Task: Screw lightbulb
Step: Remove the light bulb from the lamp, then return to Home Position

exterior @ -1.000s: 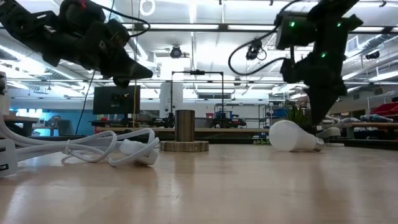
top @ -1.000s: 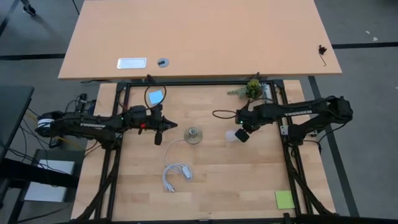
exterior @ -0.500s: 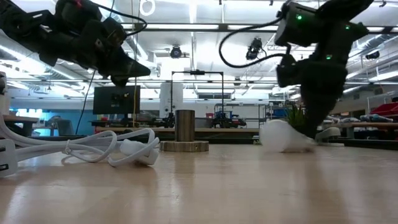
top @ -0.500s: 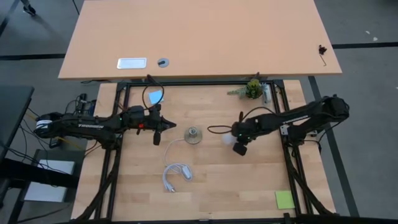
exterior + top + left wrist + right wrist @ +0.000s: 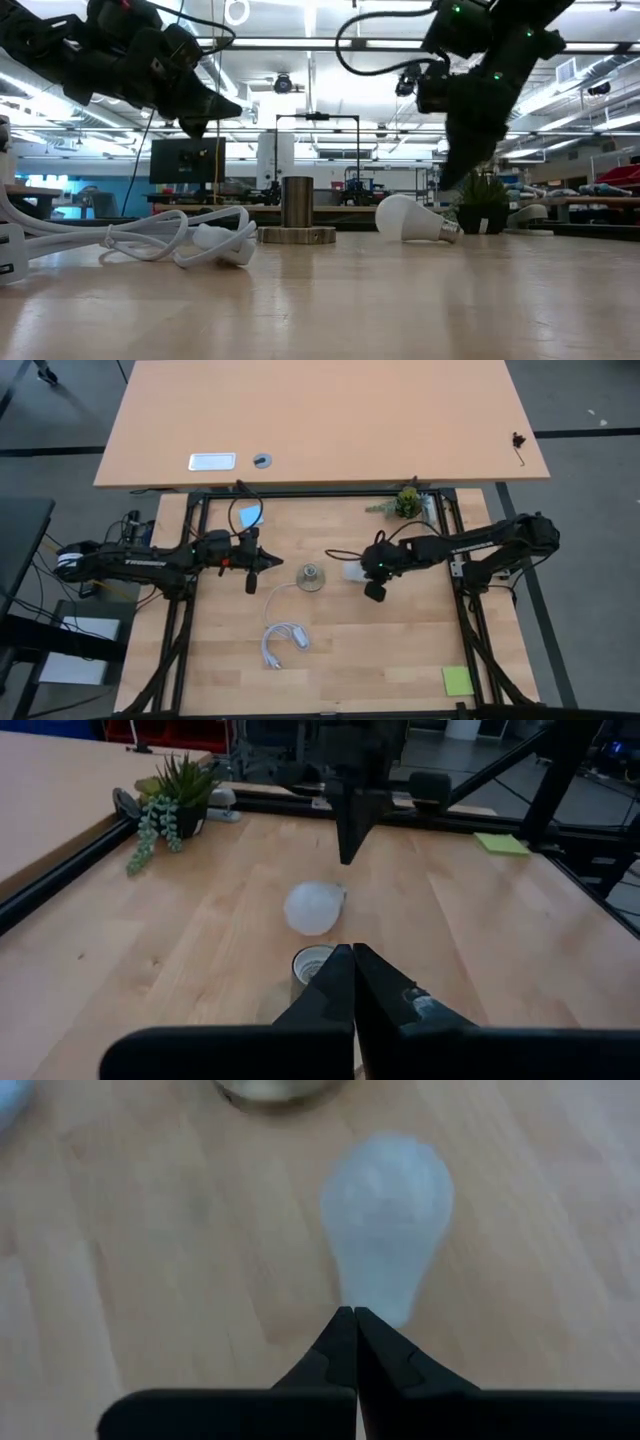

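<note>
Lightbulb [image 5: 353, 570] lies on its side on the table [image 5: 400, 650], just ahead of the right gripper [image 5: 373, 592], whose fingers are pressed together and empty. Nudged by that tip, it may roll toward the socket [image 5: 311, 577]. Left gripper [image 5: 251, 584], also closed, waits beyond the socket.

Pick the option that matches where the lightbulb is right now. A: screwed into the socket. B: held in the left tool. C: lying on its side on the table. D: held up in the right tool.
C: the lightbulb lies on its side on the table, in neither tool.
</note>
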{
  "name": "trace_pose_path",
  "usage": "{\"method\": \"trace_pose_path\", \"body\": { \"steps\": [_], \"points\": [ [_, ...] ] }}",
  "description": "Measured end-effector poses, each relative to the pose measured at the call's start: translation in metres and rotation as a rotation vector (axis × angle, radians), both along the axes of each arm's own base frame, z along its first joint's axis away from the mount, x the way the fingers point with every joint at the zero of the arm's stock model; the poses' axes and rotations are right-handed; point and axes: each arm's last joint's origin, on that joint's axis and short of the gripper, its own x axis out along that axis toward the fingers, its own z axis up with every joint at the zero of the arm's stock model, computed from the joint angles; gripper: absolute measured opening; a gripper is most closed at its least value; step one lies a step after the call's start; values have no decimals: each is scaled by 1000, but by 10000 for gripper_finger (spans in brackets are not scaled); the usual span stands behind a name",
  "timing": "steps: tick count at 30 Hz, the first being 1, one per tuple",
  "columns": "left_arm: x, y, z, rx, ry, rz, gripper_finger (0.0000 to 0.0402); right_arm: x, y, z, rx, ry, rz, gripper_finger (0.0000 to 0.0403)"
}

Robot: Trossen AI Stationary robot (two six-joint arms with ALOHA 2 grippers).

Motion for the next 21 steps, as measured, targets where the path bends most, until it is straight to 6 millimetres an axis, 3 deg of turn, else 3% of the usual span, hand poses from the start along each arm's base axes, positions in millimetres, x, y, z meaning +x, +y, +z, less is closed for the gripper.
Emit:
{"method": "trace_pose_path", "body": {
  "steps": [4, 9, 16, 21],
  "points": [
    [-1, 0, 3, 28, -26, -5, 0, -9, 0, -4, -9, 101, 14, 5],
    [-1, 0, 5, 31, -39, -8, 0, -16, 0, -31, -10, 186, 13, 5],
    [-1, 0, 5, 29, -35, -8, 0, 4, 1, -47, -5, 90, 45, 5],
    [-1, 0, 5, 28, -34, -8, 0, 11, 3, -39, 18, 39, 79, 5]
  ]
}}
